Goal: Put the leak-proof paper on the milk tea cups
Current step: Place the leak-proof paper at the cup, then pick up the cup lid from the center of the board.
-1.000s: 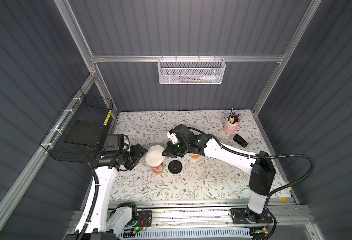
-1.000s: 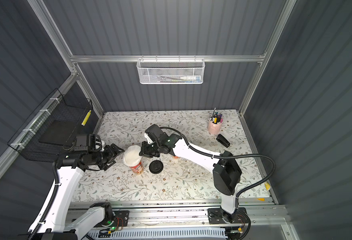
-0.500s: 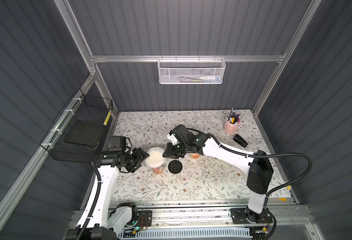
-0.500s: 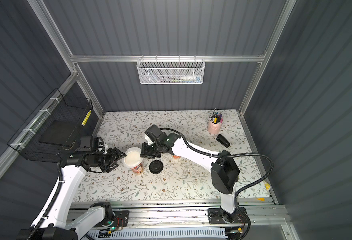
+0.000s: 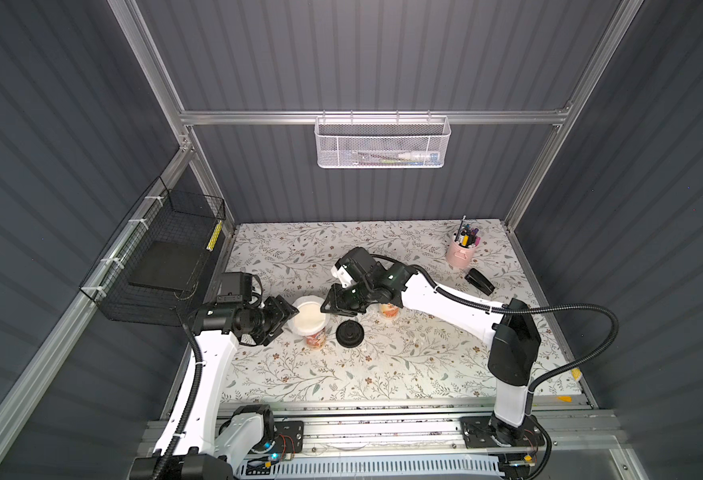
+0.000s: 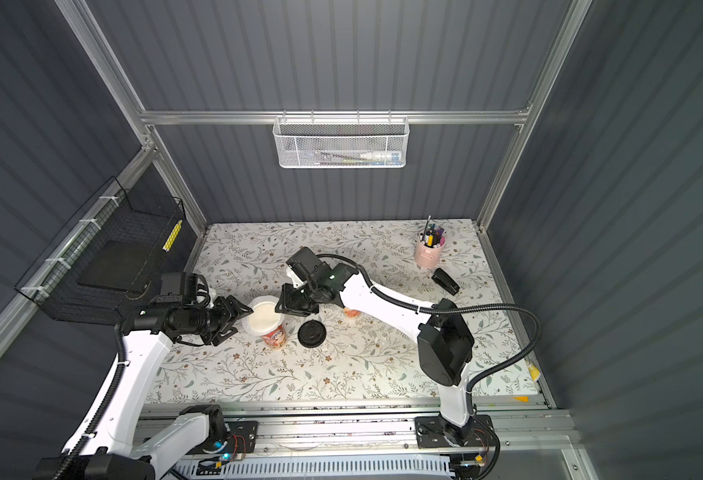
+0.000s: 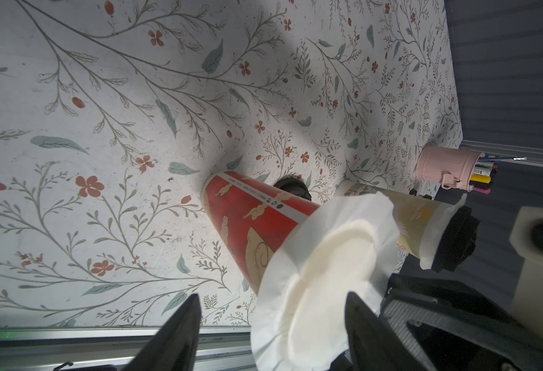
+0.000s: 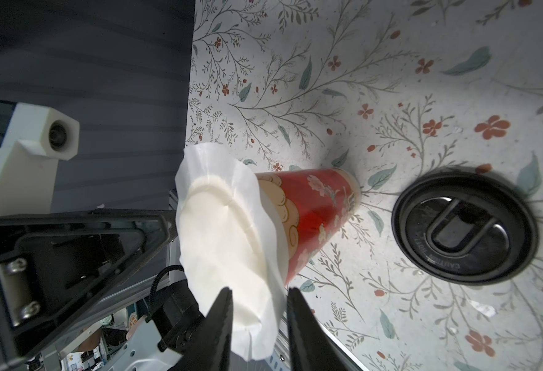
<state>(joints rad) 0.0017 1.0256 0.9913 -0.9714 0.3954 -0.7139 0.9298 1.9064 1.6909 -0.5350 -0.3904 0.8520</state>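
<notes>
A thin round whitish paper sheet (image 5: 309,320) caps the tall red-printed paper cup (image 5: 315,340), flanked by 2 empty grippers: left gripper (image 7: 271,297) wide open, right gripper (image 8: 259,290) slightly parted, nearer.

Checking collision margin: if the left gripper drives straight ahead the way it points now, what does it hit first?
The thin round whitish paper sheet draped over the red printed paper cup: its frilled edge appears to lie between the left gripper's open fingers. The cup rim likely comes next; depth unclear.
</notes>
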